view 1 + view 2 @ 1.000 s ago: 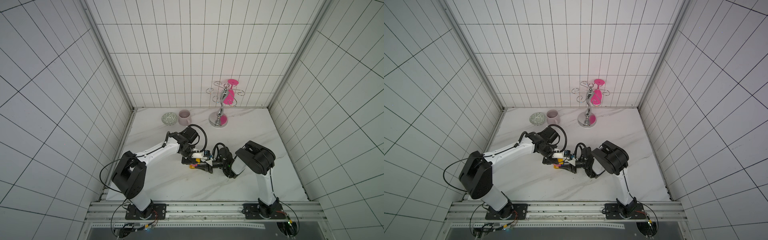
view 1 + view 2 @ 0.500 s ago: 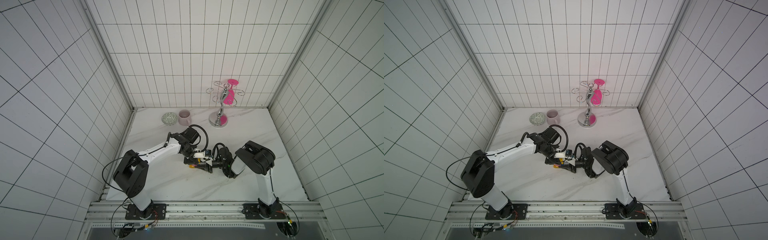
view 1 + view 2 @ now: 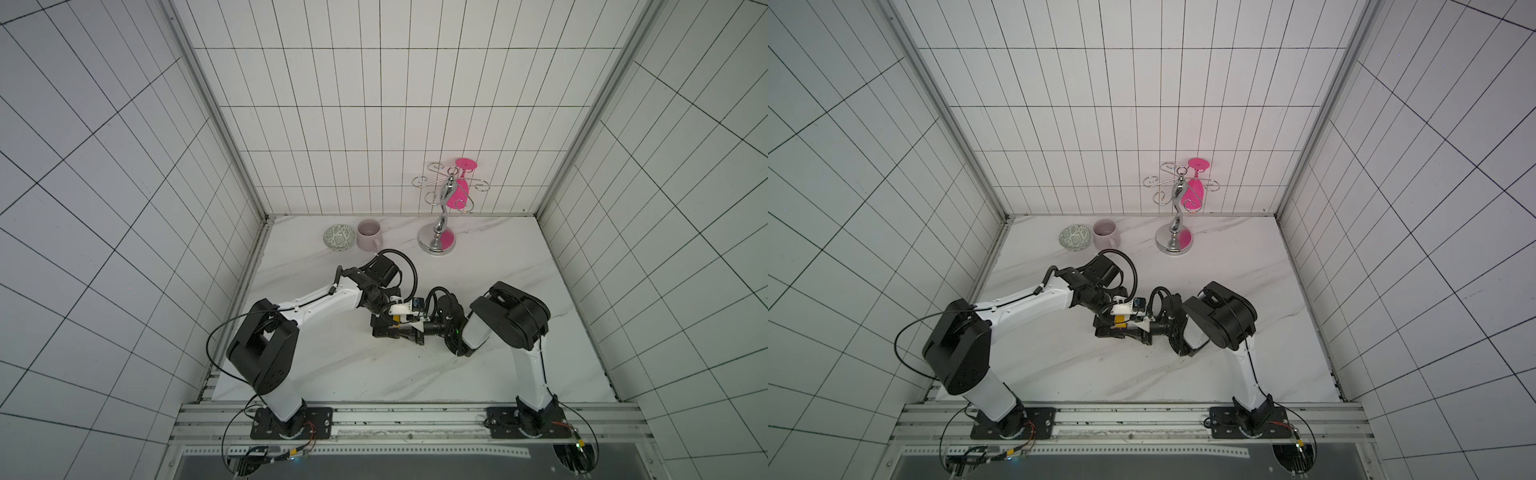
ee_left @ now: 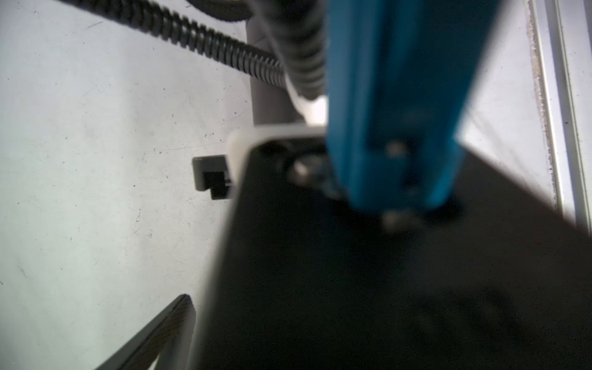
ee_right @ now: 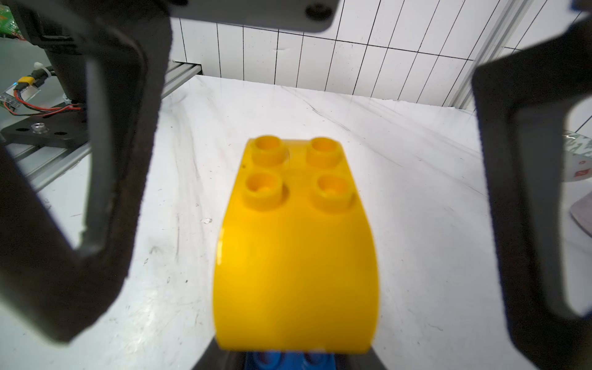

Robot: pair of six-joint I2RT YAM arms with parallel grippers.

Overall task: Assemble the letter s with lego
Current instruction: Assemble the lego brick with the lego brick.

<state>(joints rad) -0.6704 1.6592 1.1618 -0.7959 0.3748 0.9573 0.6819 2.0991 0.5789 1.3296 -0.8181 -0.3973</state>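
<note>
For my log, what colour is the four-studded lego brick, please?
The lego brick is yellow; see the right wrist view.

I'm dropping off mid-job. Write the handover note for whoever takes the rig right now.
Left gripper: open, fingers either side of the yellow brick, not touching.
Right gripper: shut on the lego block, at its blue brick.
Done: yellow brick seated over the blue.
Left: the rest of the block is hidden; check the S is complete, then set it on the table.
</note>
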